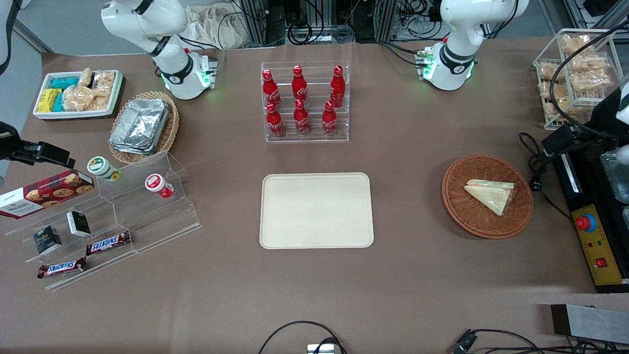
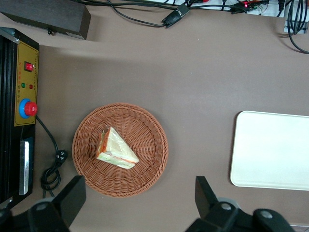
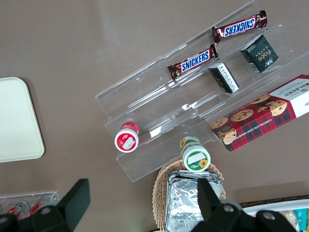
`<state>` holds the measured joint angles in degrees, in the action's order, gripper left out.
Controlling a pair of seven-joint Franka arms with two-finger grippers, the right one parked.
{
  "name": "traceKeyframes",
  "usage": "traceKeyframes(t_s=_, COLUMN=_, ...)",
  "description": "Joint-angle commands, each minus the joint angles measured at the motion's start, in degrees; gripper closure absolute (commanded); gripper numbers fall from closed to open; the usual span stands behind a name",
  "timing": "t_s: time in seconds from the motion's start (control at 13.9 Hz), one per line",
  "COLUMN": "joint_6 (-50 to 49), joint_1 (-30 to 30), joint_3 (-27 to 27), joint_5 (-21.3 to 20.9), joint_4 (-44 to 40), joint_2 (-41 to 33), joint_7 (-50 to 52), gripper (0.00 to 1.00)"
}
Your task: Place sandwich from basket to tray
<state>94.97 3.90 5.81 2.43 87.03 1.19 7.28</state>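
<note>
Table (image 1: 403, 275): one sandwich (image 1: 491, 194), gripper (image 2: 137, 203) above.

basket (image 1: 471, 216): woven wicker | tray (image 1: 316, 210): smooth matt | sandwich (image 1: 493, 194): glossy clear wrap

You had the clear stepped stand (image 3: 159, 104) as landmark: two Snickers bars (image 3: 193, 61) on it, tray (image 3: 17, 121) lay well apart.

Sandwich (image 1: 492, 194) in basket (image 1: 462, 209), well apart from tray (image 1: 316, 210); gripper (image 2: 137, 195) with spread jaws above basket.
</note>
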Motion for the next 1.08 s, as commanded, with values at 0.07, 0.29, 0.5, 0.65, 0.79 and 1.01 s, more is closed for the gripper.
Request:
traceKeyframes(t_s=0.07, joint_6=-0.84, joint_1=-0.21, joint_3=0.26, joint_5=-0.24, joint_4=-1.07, joint_2=0.22, joint_7=2.13, gripper=0.0)
traceKeyframes(t_s=0.29, joint_6=-0.84, joint_1=-0.03, joint_3=0.17, joint_5=-0.23, joint_4=-1.08, joint_2=0.3, joint_7=0.54, gripper=0.0)
traceKeyframes(t_s=0.5, joint_6=-0.84, joint_1=0.24, joint_3=0.0, joint_5=-0.32, joint_4=-1.07, joint_2=1.27, joint_7=0.72, gripper=0.0)
traceKeyframes(t_s=0.65, joint_6=-0.93, joint_1=0.23, joint_3=-0.01, joint_5=-0.41, joint_4=-0.99, joint_2=1.19, joint_7=0.55, gripper=0.0)
traceKeyframes(t_s=0.79, joint_6=-0.93, joint_1=0.24, joint_3=-0.01, joint_5=-0.41, joint_4=-0.9, joint_2=1.27, joint_7=0.63, gripper=0.0)
traceKeyframes(t_s=1.01, joint_6=-1.1, joint_1=0.32, joint_3=-0.18, joint_5=-0.41, joint_4=-0.2, joint_2=1.45, joint_7=6.31, gripper=0.0)
